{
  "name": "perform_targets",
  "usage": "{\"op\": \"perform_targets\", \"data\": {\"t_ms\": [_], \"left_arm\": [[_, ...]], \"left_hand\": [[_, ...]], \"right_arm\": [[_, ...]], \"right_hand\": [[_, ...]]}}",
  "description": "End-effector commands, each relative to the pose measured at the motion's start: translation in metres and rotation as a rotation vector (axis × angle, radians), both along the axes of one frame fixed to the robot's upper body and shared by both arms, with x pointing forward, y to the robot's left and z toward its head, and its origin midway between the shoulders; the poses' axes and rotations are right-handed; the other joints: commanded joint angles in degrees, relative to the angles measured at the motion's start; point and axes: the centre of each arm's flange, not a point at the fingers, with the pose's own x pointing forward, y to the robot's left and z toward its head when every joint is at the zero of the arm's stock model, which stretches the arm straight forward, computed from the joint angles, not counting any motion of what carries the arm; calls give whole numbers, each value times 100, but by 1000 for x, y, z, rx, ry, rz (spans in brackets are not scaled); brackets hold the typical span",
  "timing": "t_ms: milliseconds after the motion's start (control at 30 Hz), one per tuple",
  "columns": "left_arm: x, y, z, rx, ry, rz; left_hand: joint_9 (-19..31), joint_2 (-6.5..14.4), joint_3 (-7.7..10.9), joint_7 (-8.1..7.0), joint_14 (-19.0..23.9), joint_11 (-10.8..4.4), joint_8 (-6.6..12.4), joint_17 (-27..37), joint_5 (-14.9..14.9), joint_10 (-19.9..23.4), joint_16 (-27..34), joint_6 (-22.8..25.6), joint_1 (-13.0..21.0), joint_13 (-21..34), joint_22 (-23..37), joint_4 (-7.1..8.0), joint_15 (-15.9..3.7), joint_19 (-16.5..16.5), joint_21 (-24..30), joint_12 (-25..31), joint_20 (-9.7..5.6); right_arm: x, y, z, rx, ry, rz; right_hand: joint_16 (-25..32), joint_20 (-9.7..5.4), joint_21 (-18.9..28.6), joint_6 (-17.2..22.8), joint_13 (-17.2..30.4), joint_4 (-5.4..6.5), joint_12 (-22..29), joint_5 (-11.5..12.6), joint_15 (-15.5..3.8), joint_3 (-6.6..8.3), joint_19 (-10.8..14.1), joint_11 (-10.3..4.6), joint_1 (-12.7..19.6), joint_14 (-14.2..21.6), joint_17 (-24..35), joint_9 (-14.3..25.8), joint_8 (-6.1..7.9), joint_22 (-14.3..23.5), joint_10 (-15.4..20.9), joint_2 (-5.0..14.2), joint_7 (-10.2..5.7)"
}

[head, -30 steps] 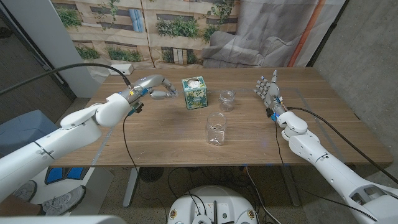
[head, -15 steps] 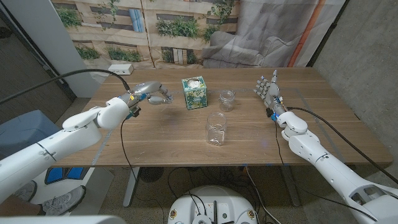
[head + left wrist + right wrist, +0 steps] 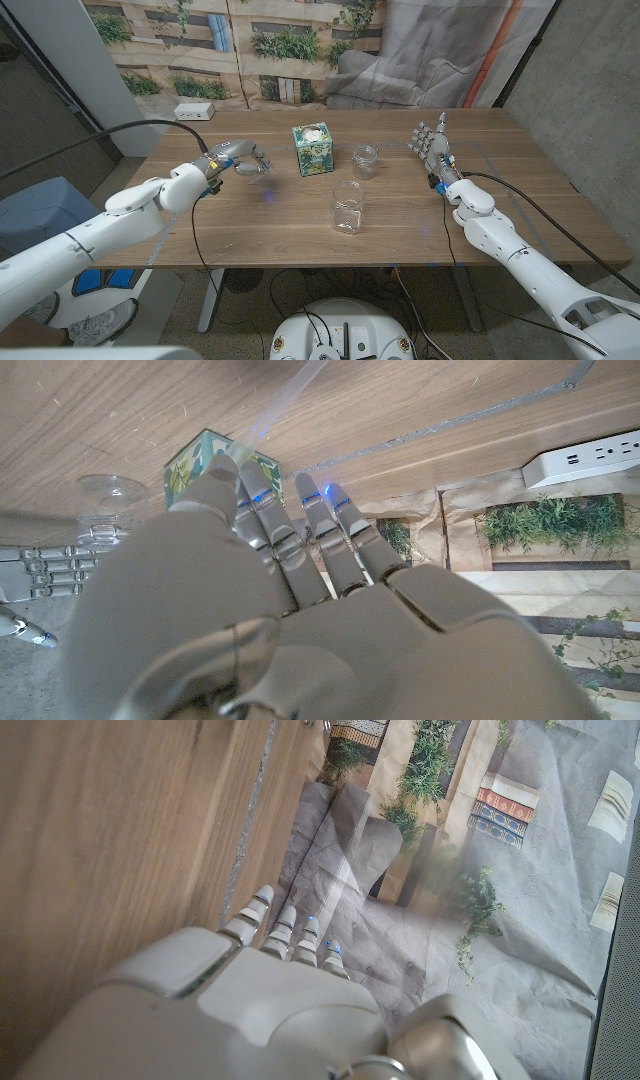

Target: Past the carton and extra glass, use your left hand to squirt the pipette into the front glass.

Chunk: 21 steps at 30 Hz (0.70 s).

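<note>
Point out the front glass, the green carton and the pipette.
front glass [image 3: 348, 207], head view, on its clear side wall.
green carton [image 3: 312, 152], head view, on its front face.
pipette [image 3: 285, 402], left wrist view, on its clear stem.

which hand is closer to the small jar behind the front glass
Right. The right hand stands just beside the small jar; the left hand is farther, beyond the carton.

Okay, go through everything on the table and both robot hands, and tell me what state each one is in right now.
left hand: holds the pipette, over the table left of the carton
pipette: clear, pinched in the fingers
carton: upright, top open
front glass: upright, looks empty
back glass: upright, no lid
right hand: open, fingers up, holding nothing
</note>
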Motion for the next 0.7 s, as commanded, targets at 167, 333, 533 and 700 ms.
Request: {"op": "perform_targets", "data": {"t_ms": [167, 333, 533, 700], "left_arm": [[12, 6, -11, 29, 3, 19], [16, 5, -14, 52, -1, 18], [23, 3, -18, 64, 11, 4], [29, 1, -22, 71, 25, 7]], "left_hand": [[27, 1, 59, -13, -35, -21, 9, 1, 27, -25, 12, -33, -66, 17, 14, 1, -734, -37, -7, 17, -49], [27, 4, 69, -29, -38, -21, 5, 0, 27, -31, 11, -49, -76, 18, 14, 1, -735, -41, -9, 17, -51], [27, 1, 79, -38, -44, -22, 11, 0, 26, -41, 9, -41, -89, 18, 14, -1, -739, -42, -9, 18, -56], [27, 0, 85, -43, -46, -22, 14, 0, 25, -46, 10, -40, -98, 18, 14, -1, -740, -40, -8, 19, -60]], "right_arm": [[0, 0, 0, 0, 0, 0], [0, 0, 0, 0, 0, 0], [0, 0, 0, 0, 0, 0], [0, 0, 0, 0, 0, 0]], "right_hand": [[34, 4, 31, 15, 18, -4, 20, 28, -478, -45, 34, -15, 0, -46, 24, 10, 41, 30, -3, 333, -52], [34, 5, 29, 8, 20, -5, 28, 28, -473, -45, 31, -21, 0, -46, 25, 10, 38, 30, 13, 333, -46], [34, 7, 30, 7, 19, -5, 18, 28, -473, -46, 32, -13, 1, -47, 25, 10, 38, 30, -11, 332, -47], [34, 5, 30, 4, 19, -4, 23, 28, -474, -45, 33, -11, 0, -46, 25, 10, 37, 30, -1, 333, -51]]}}
